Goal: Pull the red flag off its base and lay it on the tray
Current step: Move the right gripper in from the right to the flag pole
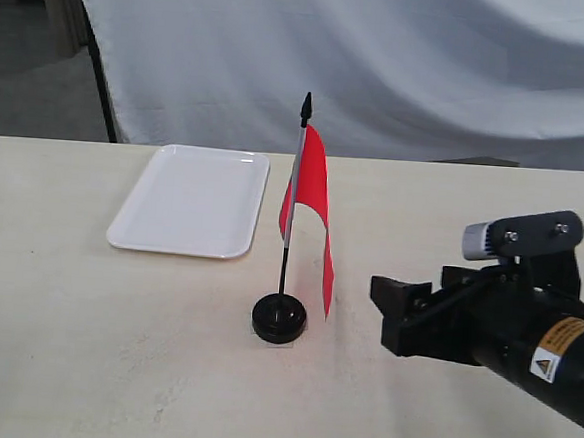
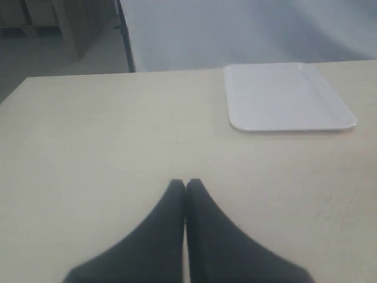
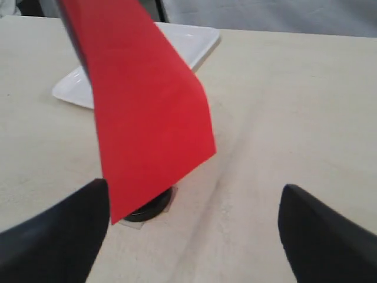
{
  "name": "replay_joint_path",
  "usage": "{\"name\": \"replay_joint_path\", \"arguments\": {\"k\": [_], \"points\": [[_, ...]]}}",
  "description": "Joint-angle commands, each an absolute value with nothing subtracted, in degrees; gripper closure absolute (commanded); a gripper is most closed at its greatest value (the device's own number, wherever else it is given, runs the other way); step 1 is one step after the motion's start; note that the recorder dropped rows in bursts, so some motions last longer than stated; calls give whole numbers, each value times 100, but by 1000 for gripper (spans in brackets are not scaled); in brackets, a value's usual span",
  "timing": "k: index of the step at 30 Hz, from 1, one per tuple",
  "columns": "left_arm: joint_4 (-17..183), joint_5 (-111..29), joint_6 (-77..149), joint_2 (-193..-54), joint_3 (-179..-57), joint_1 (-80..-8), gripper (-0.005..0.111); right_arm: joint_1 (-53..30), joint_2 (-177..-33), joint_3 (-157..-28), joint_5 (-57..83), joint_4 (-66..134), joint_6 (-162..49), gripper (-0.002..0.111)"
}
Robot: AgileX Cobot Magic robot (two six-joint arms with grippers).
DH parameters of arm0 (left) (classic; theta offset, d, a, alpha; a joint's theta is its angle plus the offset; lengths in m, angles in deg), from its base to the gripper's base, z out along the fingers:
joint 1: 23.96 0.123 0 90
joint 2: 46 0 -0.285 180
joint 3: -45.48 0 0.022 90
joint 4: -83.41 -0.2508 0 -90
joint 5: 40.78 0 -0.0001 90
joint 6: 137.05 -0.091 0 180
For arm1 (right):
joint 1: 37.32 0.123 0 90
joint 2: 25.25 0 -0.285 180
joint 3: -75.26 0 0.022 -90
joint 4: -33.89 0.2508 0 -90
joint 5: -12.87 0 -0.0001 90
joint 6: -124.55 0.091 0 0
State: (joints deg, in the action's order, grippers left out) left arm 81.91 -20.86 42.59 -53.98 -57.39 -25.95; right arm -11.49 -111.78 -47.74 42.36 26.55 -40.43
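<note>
Flag stands upright in base, near the spread right tool.

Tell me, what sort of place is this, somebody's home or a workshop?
Most likely a robotics lab or test booth, not a home: a plain table, a white cloth backdrop hung behind it, and the robot's right gripper facing staged props, a red flag and a white tray.

The red flag is bright, unpatterned red; its base is black. The tray is plain white, the worktop pale cream.
</note>
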Motion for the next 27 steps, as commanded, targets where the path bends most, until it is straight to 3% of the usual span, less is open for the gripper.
{"name": "replay_joint_path", "arguments": {"k": [1,27], "points": [[8176,-2112,4295,-5379,-5730,-2583,107,-879,-11666,-5118,4475,2584,-4116,34],[8176,-2112,4295,-5379,-5730,-2583,107,-319,-13824,-6777,5136,2594,-4194,34]]}}
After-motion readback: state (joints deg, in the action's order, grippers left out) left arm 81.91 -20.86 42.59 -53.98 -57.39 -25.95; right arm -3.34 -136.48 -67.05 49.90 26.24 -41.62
